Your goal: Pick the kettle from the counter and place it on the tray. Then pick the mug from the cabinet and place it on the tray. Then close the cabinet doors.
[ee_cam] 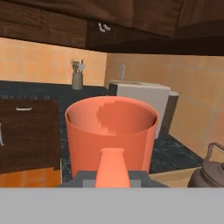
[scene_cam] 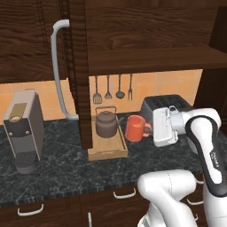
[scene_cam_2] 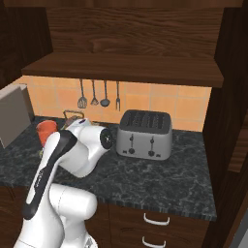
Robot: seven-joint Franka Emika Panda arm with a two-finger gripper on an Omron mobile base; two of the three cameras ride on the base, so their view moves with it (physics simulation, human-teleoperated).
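Nearest, gripper (ee_cam: 113,180) clamped shut on the handle of the mug (scene_cam: 135,128), cup upright and held just right of the tray (scene_cam: 107,150), seemingly a little above the counter (scene_cam: 57,170) (height hard to judge from these angles). In the hand view, mug mouth open toward the camera, handle pinched between the jaws at the bottom edge. Kettle (scene_cam: 106,123) already seated on the tray, taking up its far half; bare wood left only on the near part. Beyond, toaster (scene_cam_2: 145,134) to the right against the tiled wall, utensils hanging above. Left cabinet door (scene_cam: 77,71) swung open, its edge standing just beside the tray's left side.

Risks from here: moving left, mug likely to knock the kettle's spout or body, given so little free space. Lowered too far right, base could catch the rim and tip on release. Handle-only grip could let the cup swivel.
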